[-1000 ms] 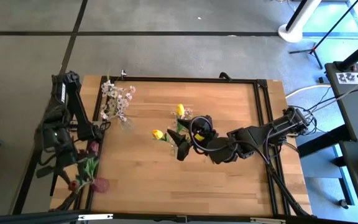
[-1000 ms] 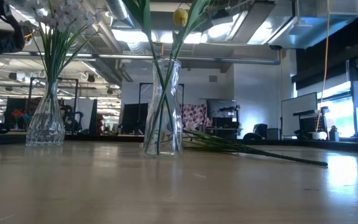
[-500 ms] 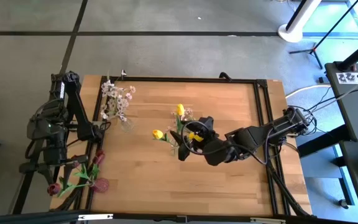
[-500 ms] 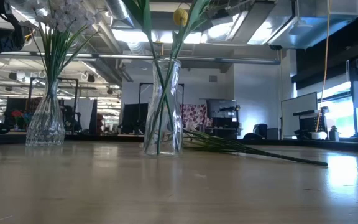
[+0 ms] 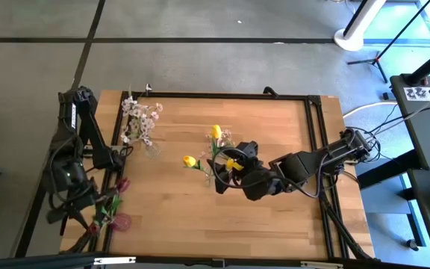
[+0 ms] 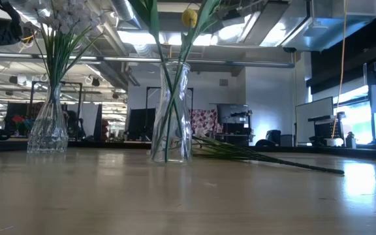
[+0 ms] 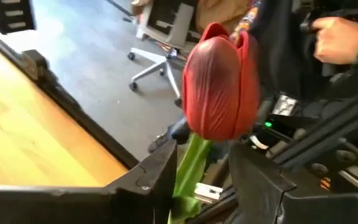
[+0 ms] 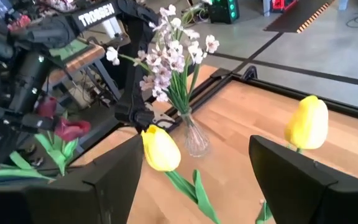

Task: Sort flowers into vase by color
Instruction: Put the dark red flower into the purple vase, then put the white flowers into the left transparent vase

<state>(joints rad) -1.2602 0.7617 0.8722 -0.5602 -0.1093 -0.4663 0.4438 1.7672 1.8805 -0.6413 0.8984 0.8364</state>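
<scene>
White-pink sprays (image 5: 140,119) sit in the far-left vase (image 6: 47,130); 2 yellow tulips (image 5: 216,132) in the mid-table vase (image 6: 172,117). Left claw (image 7: 194,180) is part open round a red tulip's stem at the table's left edge; right claw (image 8: 191,186), fingers spread and empty, is by the mid vase. Vs half a sec ago, right claw shifted nearer the table; left barely moved.
</scene>
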